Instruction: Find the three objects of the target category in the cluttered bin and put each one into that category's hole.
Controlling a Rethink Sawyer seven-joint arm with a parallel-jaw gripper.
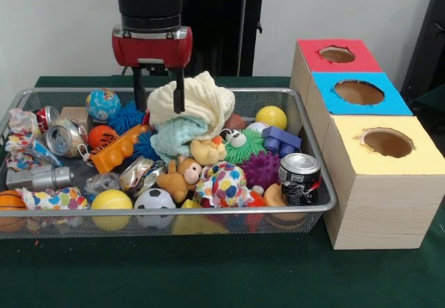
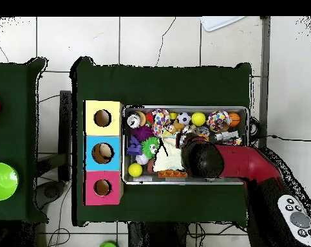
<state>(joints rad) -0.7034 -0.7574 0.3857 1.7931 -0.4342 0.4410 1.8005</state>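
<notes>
The bin (image 1: 314,156) sits on the green worktop (image 1: 208,273), crowded with toys and cans. A clear bottle (image 1: 135,172) lies left of centre; other bottles cannot be picked out. The gripper (image 1: 159,89) hangs over the pale cloth (image 1: 198,103), fingers apart, one against its front, holding nothing. The blue hole (image 1: 359,92), right, shows nothing visible inside in front view, so the work seems barely started.
</notes>
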